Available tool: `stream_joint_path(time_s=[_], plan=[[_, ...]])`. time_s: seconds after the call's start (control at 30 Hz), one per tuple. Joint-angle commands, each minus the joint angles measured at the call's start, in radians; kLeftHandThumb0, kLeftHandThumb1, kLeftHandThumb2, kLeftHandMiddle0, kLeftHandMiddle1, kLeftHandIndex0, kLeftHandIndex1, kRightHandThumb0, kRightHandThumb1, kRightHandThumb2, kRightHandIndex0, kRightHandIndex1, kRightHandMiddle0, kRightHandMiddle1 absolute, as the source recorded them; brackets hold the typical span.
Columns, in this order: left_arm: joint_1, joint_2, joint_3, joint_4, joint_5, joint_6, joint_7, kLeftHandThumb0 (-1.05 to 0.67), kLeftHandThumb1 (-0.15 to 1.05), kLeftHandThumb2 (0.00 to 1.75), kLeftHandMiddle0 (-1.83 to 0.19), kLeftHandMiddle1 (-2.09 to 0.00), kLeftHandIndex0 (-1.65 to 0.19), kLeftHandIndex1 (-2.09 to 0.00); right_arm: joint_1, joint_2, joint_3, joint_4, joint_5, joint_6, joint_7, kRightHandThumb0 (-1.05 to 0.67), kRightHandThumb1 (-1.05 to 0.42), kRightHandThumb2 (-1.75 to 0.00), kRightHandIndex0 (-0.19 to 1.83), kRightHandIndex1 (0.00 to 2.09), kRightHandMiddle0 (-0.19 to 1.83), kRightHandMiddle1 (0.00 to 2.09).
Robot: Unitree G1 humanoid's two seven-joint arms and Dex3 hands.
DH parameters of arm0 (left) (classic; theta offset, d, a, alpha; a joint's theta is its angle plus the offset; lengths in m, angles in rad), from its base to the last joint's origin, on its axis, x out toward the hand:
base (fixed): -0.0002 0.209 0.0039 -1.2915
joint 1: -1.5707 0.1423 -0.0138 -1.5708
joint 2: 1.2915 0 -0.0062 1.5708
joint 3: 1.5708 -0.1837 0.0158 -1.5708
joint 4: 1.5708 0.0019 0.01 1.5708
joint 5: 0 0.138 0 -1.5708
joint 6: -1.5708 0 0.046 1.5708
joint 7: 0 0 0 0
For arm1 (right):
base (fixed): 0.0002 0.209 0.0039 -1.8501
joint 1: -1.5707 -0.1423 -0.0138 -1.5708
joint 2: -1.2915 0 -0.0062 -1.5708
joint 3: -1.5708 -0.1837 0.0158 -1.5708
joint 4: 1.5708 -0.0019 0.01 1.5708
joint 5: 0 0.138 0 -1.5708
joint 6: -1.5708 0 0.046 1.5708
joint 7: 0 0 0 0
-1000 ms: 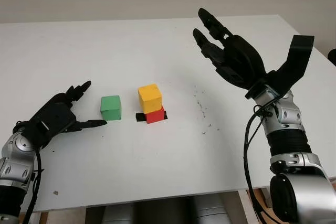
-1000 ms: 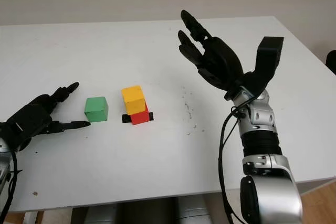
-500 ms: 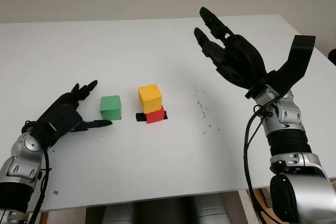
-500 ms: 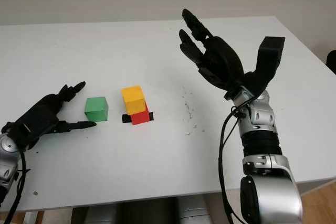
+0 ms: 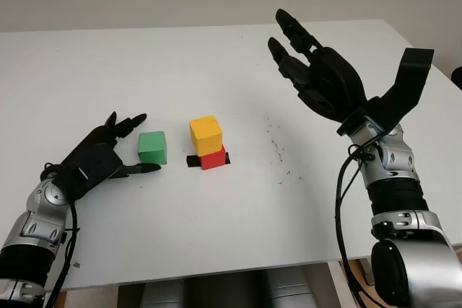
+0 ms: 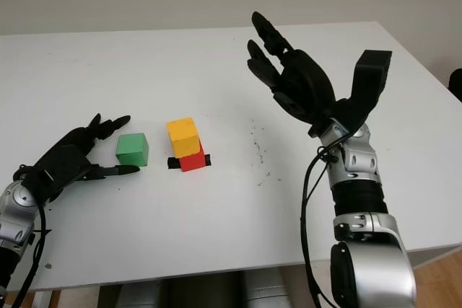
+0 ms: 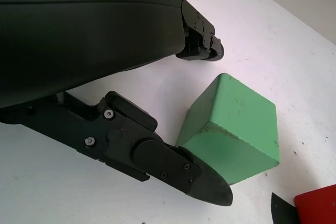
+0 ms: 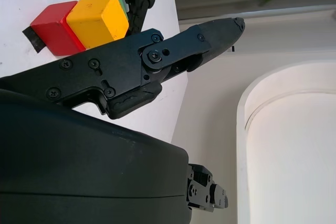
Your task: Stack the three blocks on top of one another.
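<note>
White counter [image 5: 216, 236]: yellow block [image 5: 206, 134] stacked on red block [image 5: 214, 158], which sits on a black tape mark [image 5: 193, 161]. Green block [image 5: 152, 147] alone on counter, just left of stack. Left hand [image 5: 108, 153] open, low beside green block, fingers bracketing it. Right hand [image 5: 317, 77] open, raised well above counter, right of stack.

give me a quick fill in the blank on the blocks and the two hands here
1. The yellow block sits on top of the ____ block.
2. The green block stands on the table, not yet on the ____.
3. The ____ hand is raised above the table, open.
4. The left hand, open, has its fingers on either side of the ____ block.

Missing words: red; stack; right; green
</note>
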Motion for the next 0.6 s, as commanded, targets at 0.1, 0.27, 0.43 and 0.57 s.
stream_joint_path(time_s=[0.1,0.27,0.43,0.57], plan=[[-0.014,-0.025,0.0,0.014,-0.024,-0.007,0.007,-0.63,0.83,0.05,0.19,0.0,-0.51,-0.16,0.006,-0.008,0.002,-0.03,-0.005,-0.008,-0.003,-0.76,-0.98,-0.06,-0.19,0.0,-0.13,0.05],[-0.012,-0.04,0.012,0.016,-0.067,0.0,-0.004,-0.56,0.85,0.06,0.19,0.0,-0.66,-0.24,0.009,-0.009,0.004,-0.032,-0.011,-0.013,-0.009,-0.75,-0.99,-0.06,-0.19,0.0,-0.14,0.05],[-0.006,-0.047,0.014,0.003,-0.084,0.023,-0.006,-0.47,0.91,0.06,0.16,-0.06,-0.49,-0.9,0.011,-0.008,0.006,-0.038,-0.024,-0.01,-0.024,-0.76,-0.98,-0.05,-0.19,0.0,-0.13,0.05],[0.003,-0.044,0.009,-0.013,-0.076,0.027,0.0,-0.45,0.96,0.06,0.09,-0.06,-0.46,-1.32,0.01,-0.004,0.004,-0.039,-0.021,-0.011,-0.031,-0.76,-0.98,-0.05,-0.19,0.0,-0.13,0.06]])
